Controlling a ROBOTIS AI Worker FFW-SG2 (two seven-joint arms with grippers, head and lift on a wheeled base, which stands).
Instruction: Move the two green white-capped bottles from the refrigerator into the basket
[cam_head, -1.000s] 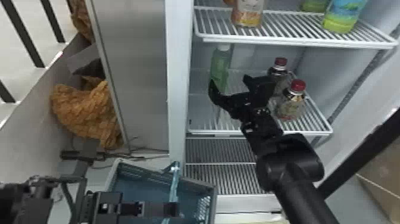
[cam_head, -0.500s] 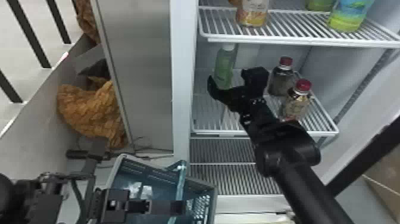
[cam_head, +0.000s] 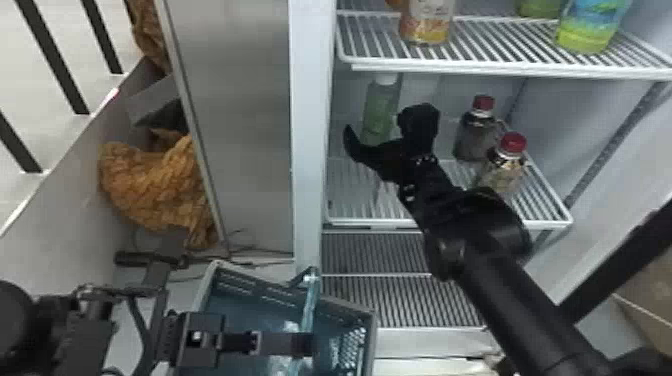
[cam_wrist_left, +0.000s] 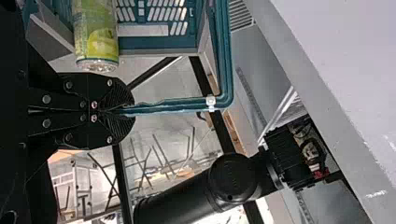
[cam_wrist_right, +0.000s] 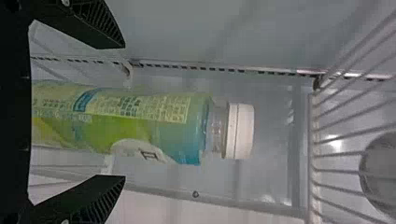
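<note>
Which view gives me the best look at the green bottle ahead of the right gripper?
The right wrist view: the green bottle appears large, label and white cap plain, between the right gripper's open fingers. The head view shows it smaller, its base screened by that gripper. The left wrist view shows another bottle, at the basket.

"Specify the arm finish."
"Right arm (cam_head: 520, 305): matte black, cylindrical links, rounded joint housing (cam_wrist_left: 232, 177). Left arm (cam_head: 85, 332): black, exposed black cable (cam_head: 144, 325)."
"And the end fittings?"
"Left gripper (cam_head: 306, 345): flat black fingers (cam_wrist_left: 60, 100), ridged tips, round silver-coloured screws (cam_wrist_left: 46, 99)."
</note>
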